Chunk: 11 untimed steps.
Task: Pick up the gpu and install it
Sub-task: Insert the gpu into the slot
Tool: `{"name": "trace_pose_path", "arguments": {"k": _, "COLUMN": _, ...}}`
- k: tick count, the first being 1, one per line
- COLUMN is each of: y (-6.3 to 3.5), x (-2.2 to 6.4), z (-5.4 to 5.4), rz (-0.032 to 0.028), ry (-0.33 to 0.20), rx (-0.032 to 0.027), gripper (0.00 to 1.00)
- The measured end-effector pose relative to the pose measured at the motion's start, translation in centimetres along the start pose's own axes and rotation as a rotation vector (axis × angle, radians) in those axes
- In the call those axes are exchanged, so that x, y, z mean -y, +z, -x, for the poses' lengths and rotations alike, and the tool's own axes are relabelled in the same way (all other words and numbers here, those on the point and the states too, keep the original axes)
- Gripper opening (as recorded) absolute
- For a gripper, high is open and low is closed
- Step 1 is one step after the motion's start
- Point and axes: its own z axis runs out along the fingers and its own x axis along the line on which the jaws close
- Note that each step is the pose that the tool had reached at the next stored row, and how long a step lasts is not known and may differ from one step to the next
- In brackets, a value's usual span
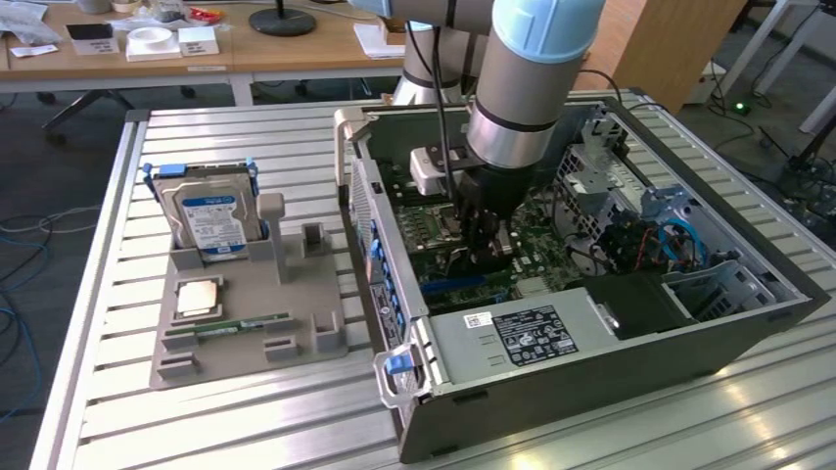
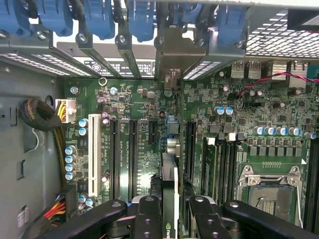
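Note:
My gripper (image 1: pixel 481 240) reaches down into the open computer case (image 1: pixel 523 338), over the green motherboard (image 1: pixel 555 245). In the wrist view the gripper (image 2: pixel 172 211) is shut on the gpu (image 2: pixel 170 172), a thin dark card seen edge-on between the two black fingers (image 2: pixel 148 214). The card stands upright over the motherboard's (image 2: pixel 279 149) long black expansion slots. Its silver bracket (image 2: pixel 182 55) is at the case's rear slot openings, below the blue clips. I cannot tell whether the card's lower edge sits in a slot.
A grey parts holder (image 1: pixel 249 343) lies at the exterior view's left with a hard drive (image 1: pixel 209 220) standing in it, a CPU (image 1: pixel 199 297) and a green RAM stick (image 1: pixel 242 324). Case walls, drive cages and cables surround the gripper. Desks stand behind.

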Motion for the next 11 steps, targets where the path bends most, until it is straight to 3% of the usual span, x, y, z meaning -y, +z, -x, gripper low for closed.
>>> {"name": "trace_pose_path", "arguments": {"k": 11, "y": 0.01, "x": 0.15, "z": 0.02, "rz": -0.0013, "ry": 0.000, "rx": 0.0001, "gripper": 0.26}}
